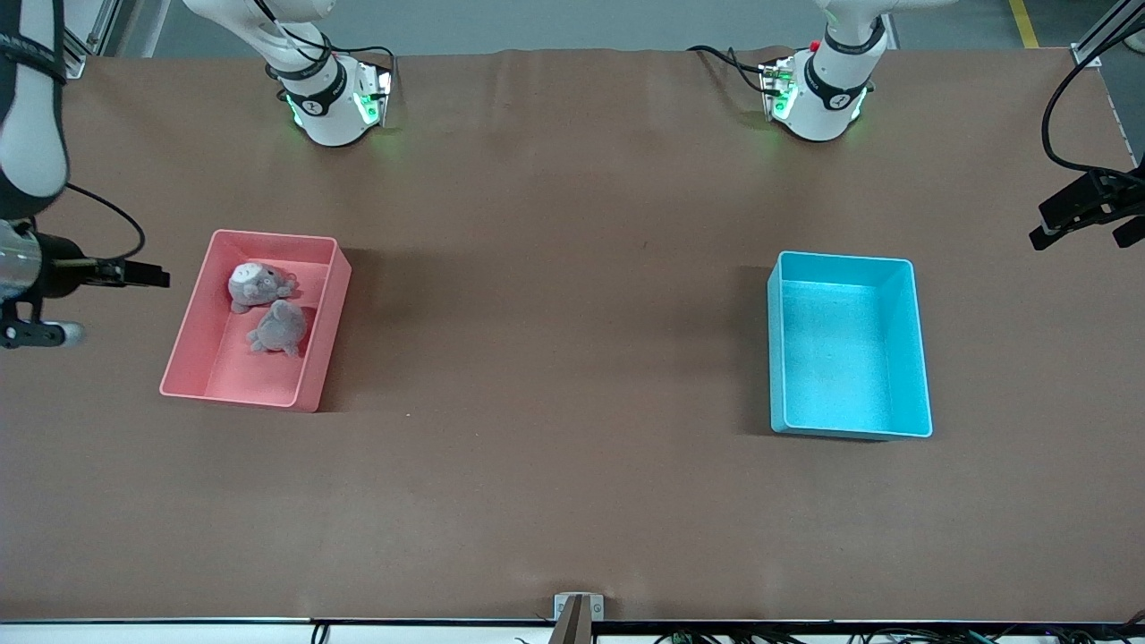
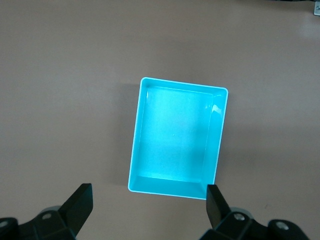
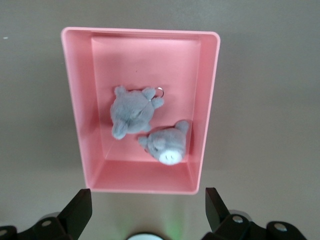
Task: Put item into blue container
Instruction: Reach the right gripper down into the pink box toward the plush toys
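Your blue container (image 1: 848,345) sits empty at the left arm's end of the bench (image 1: 555,429); two grey plush toys (image 3: 145,127) wait in the pink bin (image 1: 255,319). Right gripper (image 3: 145,212) hovers released above them for picking; left gripper (image 2: 147,207) hovers released over the container.

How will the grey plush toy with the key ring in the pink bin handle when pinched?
The grey plush toy looks soft and stuffed, so it likely squashes and weighs little. Fuzzy fabric should resist slipping. Its rounded body may shift against the neighbouring plush.
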Motion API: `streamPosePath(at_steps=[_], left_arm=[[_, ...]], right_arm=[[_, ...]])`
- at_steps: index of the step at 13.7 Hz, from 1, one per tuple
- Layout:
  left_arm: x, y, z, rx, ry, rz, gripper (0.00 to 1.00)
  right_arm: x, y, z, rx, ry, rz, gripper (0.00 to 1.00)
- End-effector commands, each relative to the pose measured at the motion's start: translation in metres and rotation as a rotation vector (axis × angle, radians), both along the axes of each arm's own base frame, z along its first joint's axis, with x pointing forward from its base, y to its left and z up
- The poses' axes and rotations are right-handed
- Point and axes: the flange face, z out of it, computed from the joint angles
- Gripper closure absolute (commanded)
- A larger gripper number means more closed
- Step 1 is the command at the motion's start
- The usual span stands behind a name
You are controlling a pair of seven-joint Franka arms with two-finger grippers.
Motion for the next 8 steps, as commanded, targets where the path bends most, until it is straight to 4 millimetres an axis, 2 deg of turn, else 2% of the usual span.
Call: streamPosePath(at_steps=[1,6,8], left_arm=[[0.001,-0.002,0.004,0.014,-0.010,0.008,0.00],[0.001,-0.002,0.004,0.014,-0.010,0.008,0.00],[0.001,-0.002,0.005,0.014,-0.011,0.008,0.00]], right_arm=[[-0.026,0.005,-0.061,0.010,-0.019,-0.046,0.00],[-0.071,0.006,-0.146,0.029,-0.014,-0.098,0.00],[-0.090,0.001,-0.170,0.023,-0.039,-0.117,0.00]])
